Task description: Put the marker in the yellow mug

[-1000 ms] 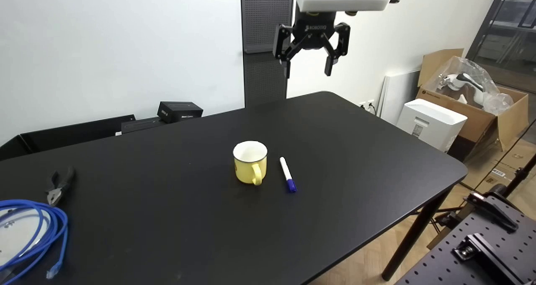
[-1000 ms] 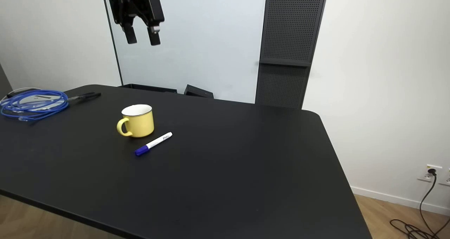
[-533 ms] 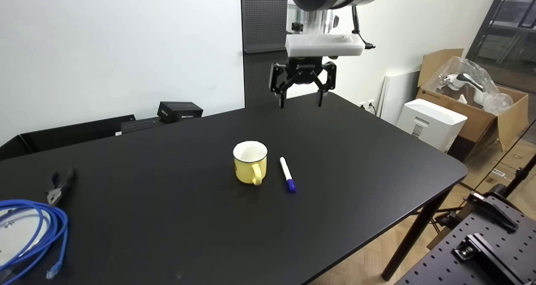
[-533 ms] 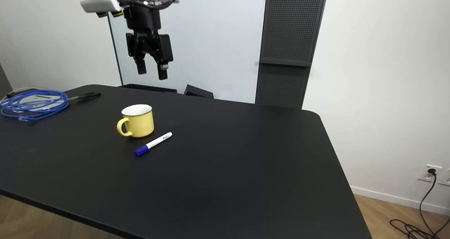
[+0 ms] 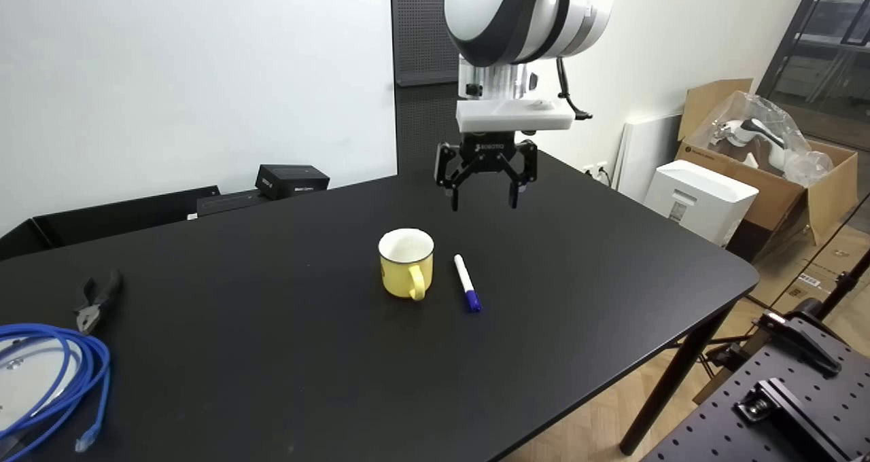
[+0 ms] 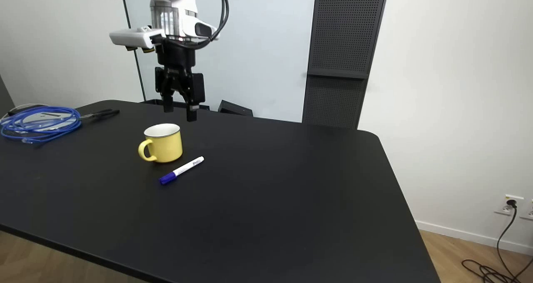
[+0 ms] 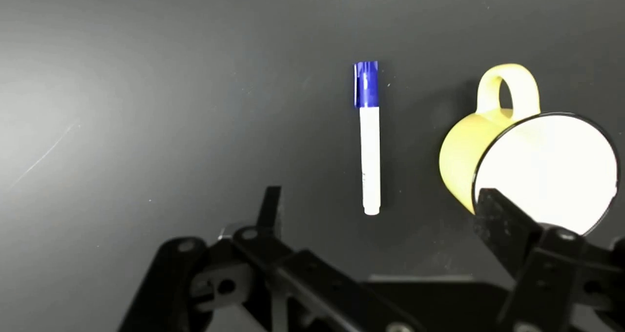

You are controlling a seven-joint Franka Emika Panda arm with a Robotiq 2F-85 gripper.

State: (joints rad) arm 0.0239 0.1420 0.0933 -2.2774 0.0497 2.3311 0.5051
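The marker lies flat on the black table just beside the mug. Its white barrel and blue cap show in both exterior views, marker [image 5: 463, 275], marker [image 6: 187, 166], and in the wrist view, marker [image 7: 370, 151]. The yellow mug [image 5: 394, 276] stands upright, white inside; it also shows as the mug [image 6: 168, 148] and the mug [image 7: 459, 154]. My gripper [image 5: 484, 208] is open and empty, pointing down above the table, higher than the marker. It also shows in an exterior view, gripper [image 6: 180, 115]. In the wrist view the gripper [image 7: 382, 189] has the marker's white end between its fingertips; one finger overlaps the mug's rim in the picture.
A coil of blue cable [image 5: 98, 367] and pliers [image 5: 98, 304] lie at one side of the table [image 5: 272, 380]. Black boxes [image 5: 293, 181] stand behind the table's back edge. A cardboard box [image 5: 775, 193] and a white case [image 5: 700, 200] stand off the table.
My gripper has come down from high above toward the table, staying open, and is now nearer the marker and mug. The marker and the mug have not moved.
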